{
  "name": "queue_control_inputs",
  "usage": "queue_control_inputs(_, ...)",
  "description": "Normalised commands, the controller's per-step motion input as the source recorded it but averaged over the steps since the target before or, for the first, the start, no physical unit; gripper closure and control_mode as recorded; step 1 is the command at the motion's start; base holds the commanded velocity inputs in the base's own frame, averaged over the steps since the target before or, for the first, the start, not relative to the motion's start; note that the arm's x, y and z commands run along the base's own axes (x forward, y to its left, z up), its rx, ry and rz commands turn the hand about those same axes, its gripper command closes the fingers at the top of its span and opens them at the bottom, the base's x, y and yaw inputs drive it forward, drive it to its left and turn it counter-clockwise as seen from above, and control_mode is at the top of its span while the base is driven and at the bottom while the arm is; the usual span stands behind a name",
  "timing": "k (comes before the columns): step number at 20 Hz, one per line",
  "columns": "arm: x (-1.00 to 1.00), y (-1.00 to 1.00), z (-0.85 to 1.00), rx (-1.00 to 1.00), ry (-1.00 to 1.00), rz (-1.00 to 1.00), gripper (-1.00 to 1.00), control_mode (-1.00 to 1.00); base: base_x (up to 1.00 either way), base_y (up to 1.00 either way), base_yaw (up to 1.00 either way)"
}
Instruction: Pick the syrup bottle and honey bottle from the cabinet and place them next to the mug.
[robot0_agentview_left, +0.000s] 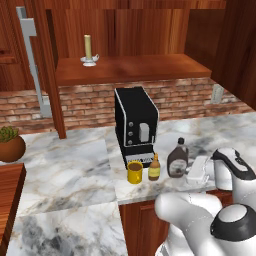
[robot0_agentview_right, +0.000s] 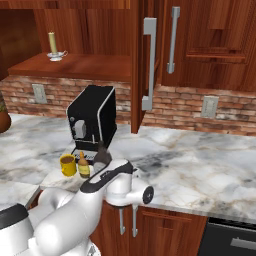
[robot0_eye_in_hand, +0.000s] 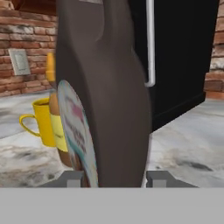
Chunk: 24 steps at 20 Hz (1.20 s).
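Syrup bottle (robot0_agentview_left: 177, 159) stands upright on the marble worktop (robot0_agentview_left: 70, 170) near its front edge, just in front of the black coffee machine (robot0_agentview_left: 135, 122). In the hand view this dark brown bottle (robot0_eye_in_hand: 105, 96) rises between the two finger tips (robot0_eye_in_hand: 72, 178), one on each side of its base, so the jaws are grasping the syrup bottle, or at least closed to its width; actual contact is hard to confirm. Honey bottle (robot0_agentview_left: 154, 168) with its yellow cap stands just beside the syrup bottle, and the yellow mug (robot0_agentview_left: 134, 172) stands just beside the honey bottle, all three in a short row along the front edge. Behind them runs a brick wall, and above it the reddish cabinet shelf (robot0_agentview_left: 130, 70) carries a cream candle (robot0_agentview_left: 88, 49) on a white holder. A potted plant (robot0_agentview_left: 10, 144) sits at the worktop's far left.
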Motion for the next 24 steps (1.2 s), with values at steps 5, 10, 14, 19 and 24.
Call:
queue_control_inputs(5, 0.13, 0.03, 0.00, 0.00, 0.00, 0.00, 1.00, -1.00, 0.00, 0.00, 0.00)
queue_control_inputs(10, 0.05, 0.09, -0.01, 0.00, 0.00, 0.00, 1.00, -1.00, 0.00, 0.00, 0.00)
queue_control_inputs(14, 0.00, 0.19, -0.12, 0.00, -0.01, 0.00, 1.00, -1.00, 0.00, 0.00, 0.00)
queue_control_inputs(19, 0.00, 0.17, -0.18, 0.00, 0.00, 0.00, 1.00, -1.00, 0.00, 0.00, 0.00)
queue_control_inputs(24, 0.07, 0.13, -0.09, -0.02, 0.00, 0.00, 1.00, -1.00, 0.00, 0.00, 0.00)
